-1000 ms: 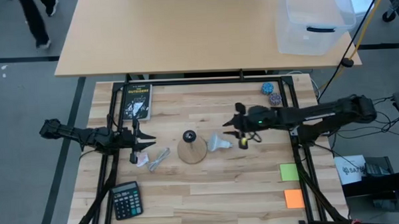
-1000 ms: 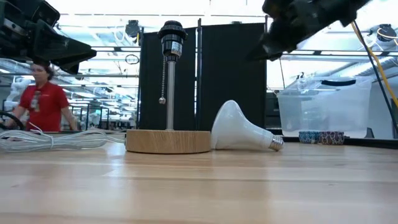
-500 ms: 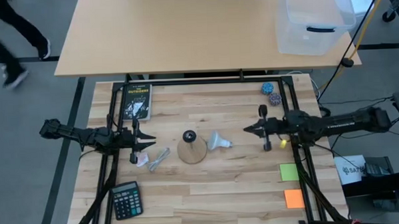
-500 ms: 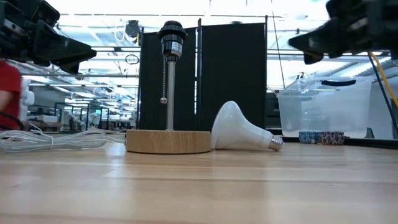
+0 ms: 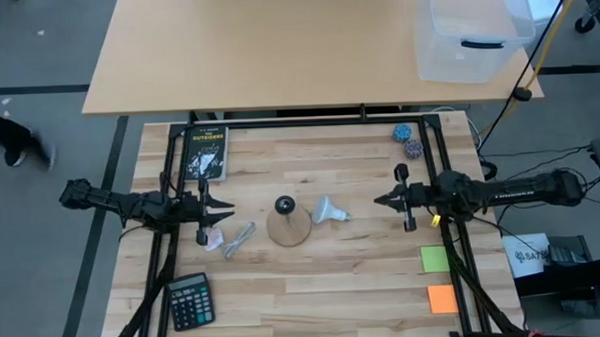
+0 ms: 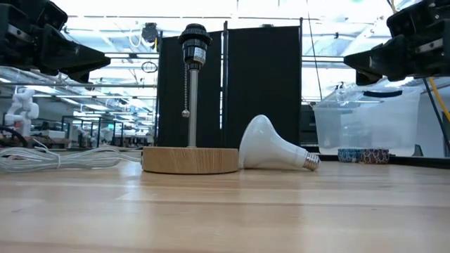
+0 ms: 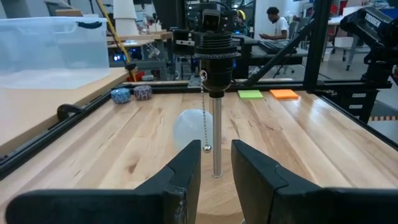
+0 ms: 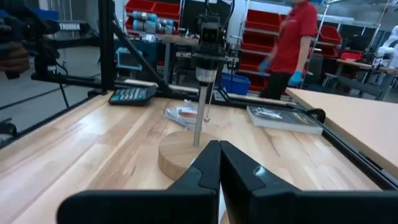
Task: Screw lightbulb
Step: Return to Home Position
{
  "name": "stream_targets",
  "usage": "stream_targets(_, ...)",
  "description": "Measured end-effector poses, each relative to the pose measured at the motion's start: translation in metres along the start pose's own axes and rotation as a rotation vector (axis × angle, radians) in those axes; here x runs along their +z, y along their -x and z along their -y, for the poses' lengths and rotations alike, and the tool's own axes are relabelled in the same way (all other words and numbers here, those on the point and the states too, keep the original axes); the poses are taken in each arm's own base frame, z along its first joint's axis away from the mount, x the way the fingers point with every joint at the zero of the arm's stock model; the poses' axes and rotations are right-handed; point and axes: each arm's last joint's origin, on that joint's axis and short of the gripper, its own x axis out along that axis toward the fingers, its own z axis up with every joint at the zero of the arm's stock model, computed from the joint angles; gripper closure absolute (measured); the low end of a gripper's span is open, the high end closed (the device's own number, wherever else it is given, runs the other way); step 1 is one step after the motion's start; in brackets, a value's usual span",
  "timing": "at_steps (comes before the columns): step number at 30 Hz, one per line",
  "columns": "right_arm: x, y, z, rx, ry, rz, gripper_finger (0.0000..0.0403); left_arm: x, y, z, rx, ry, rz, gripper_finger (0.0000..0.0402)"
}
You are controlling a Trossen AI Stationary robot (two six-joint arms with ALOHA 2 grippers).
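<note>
The white lightbulb [image 5: 326, 210] lies on its side on the table just right of the lamp stand. Its dome leans against the round wooden base [image 6: 190, 159] and its screw base [image 6: 311, 161] points toward the right edge. The black socket [image 6: 193, 36] stands empty on the stem, with a pull chain hanging beside it. My left gripper [image 5: 220, 213] hovers left of the stand, open by a narrow gap, with the stem and the bulb [image 7: 188, 127] ahead of it. My right gripper [image 5: 379, 199] hovers right of the bulb, shut and empty.
A book [image 5: 207, 154] lies far left and a calculator [image 5: 190, 300] near left. A bundled clear cord [image 5: 232, 238] lies by my left gripper. Two small rolls [image 5: 407, 140] sit far right, and green [image 5: 435, 259] and orange [image 5: 442, 299] notes near right. A person stands beyond the table [image 8: 298, 46].
My right gripper has drawn back from beside the bulb toward the table's right edge. The bulb lies where it was, against the lamp base.
</note>
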Motion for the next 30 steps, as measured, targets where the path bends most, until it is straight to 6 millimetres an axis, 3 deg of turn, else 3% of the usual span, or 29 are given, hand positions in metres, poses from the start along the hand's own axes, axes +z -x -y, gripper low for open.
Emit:
stream_targets(15, -0.001, 0.025, 0.001, -0.038, -0.004, 0.005, 0.0403, 0.000, 0.000, 0.000, 0.013, -0.025, 0.000, 0.0308)
stream_targets(30, -0.001, 0.025, 0.001, -0.034, -0.029, 0.008, 0.0403, 0.000, 0.000, -0.002, 0.067, -0.017, 0.002, 0.0308)
